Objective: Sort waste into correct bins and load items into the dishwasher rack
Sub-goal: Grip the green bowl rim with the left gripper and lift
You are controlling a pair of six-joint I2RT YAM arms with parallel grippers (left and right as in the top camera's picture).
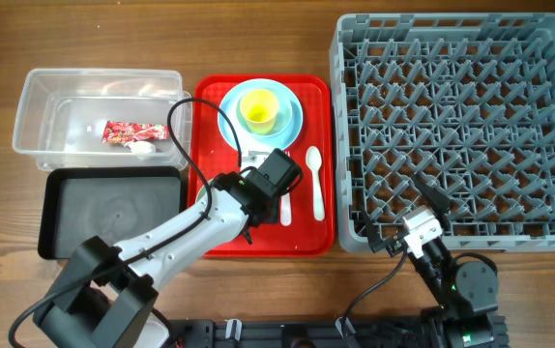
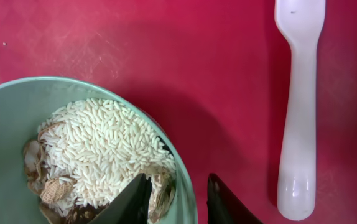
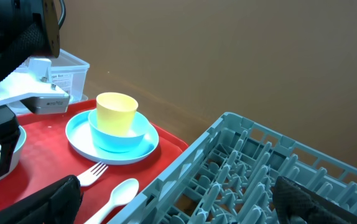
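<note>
1. Overhead. The red tray (image 1: 311, 237) is the reference.
   - At its far end stands the yellow cup (image 1: 258, 109) on the blue plate (image 1: 292, 121). The white spoon (image 1: 315, 184) lies along its right side.
   - Left of the tray, the clear tub (image 1: 36, 106) holds the red wrapper (image 1: 123, 131) and the white tissue (image 1: 142, 148), so I judge the dry waste sorted.
   - The black tray (image 1: 113, 208), also to the left but nearer, looks reserved for food.
   - The dishwasher rack (image 1: 548, 232) sits to the right with no dishes in it.
   - The left gripper (image 1: 256, 206) hangs over the tray's near middle.
   - The right gripper (image 1: 411, 215) is parked at the rack's near edge, out of the way.

2. Left wrist.
   - On the red tray, left of the fork, the mint bowl (image 2: 4, 124) holds the rice-like scraps (image 2: 104, 143).
   - The left pincer's fingers (image 2: 135, 199) stand partly apart, one inside the bowl's rim and one outside.
   - A gap shows on both sides, so nothing is pinched.
   - The straddle suits gripping the wall to carry the bowl and tip it, probably into the black tray.

3. Right wrist.
   - The right pincer's jaws are spread wide and hold nothing.
   - They look across the rack's corner toward the tray, where the fork (image 3: 91, 171) lies beside the spoon, nearer than the plate.
   - I judge this arm is waiting to load the dishes.
</note>
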